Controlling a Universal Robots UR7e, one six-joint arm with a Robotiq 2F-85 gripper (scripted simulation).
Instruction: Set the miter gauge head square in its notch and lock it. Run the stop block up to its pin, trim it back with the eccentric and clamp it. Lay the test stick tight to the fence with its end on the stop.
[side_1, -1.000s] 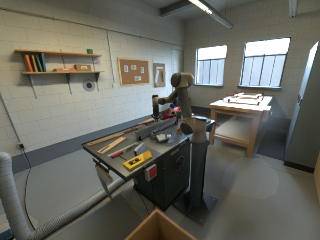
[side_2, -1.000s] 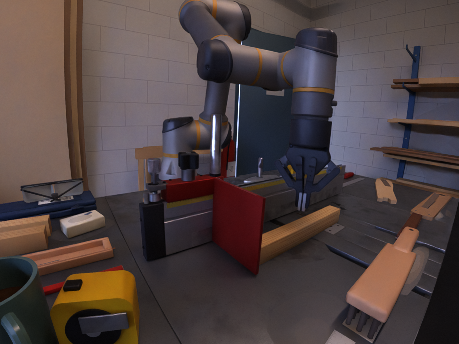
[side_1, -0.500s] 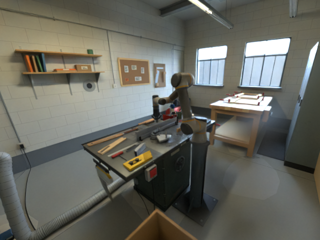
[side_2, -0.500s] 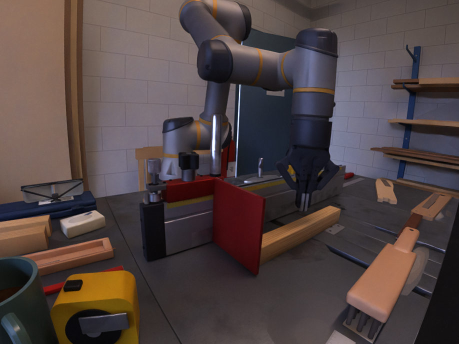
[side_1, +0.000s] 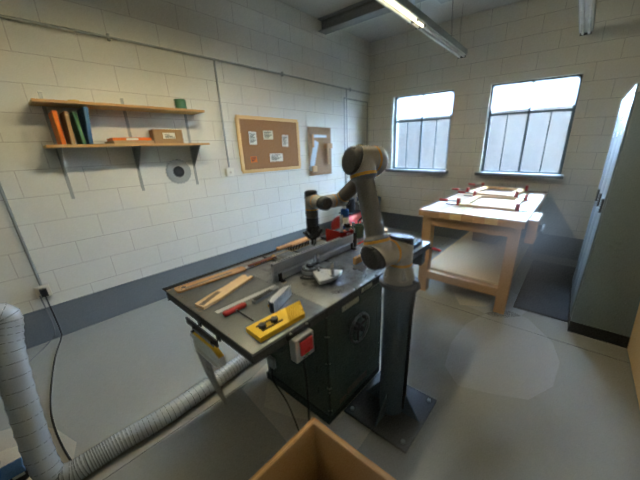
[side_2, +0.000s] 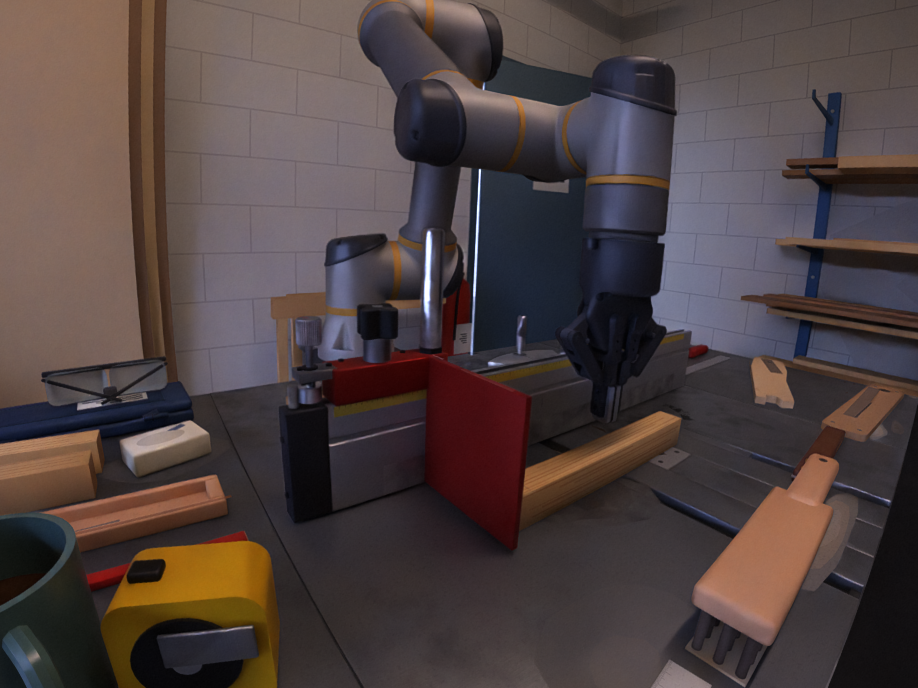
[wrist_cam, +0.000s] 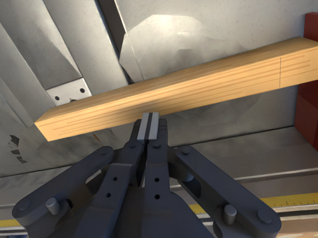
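The test stick (side_2: 599, 465) (wrist_cam: 177, 87), a square length of light wood, lies flat on the saw table at an angle to the fence, one end at the red stop block (side_2: 476, 445) and the other swung away from the fence, while my empty, closed gripper (side_2: 609, 410) (wrist_cam: 149, 125) hangs in the wedge between stick and fence. The grey fence (side_2: 563, 389) (side_1: 310, 257) carries a yellow scale. The stop block's black knob (side_2: 377, 326) and a knurled screw (side_2: 307, 333) stand on its top. The miter head (side_1: 325, 274) is small in the side camera.
The saw table (side_1: 289, 305) carries a push block (side_2: 770, 552), push sticks (side_2: 863, 411), a yellow tape measure (side_2: 189, 619), a wooden tray (side_2: 141, 510) and a green mug (side_2: 37, 600). A workbench (side_1: 481, 227) stands beyond the table. A dust hose (side_1: 103, 439) runs over the floor.
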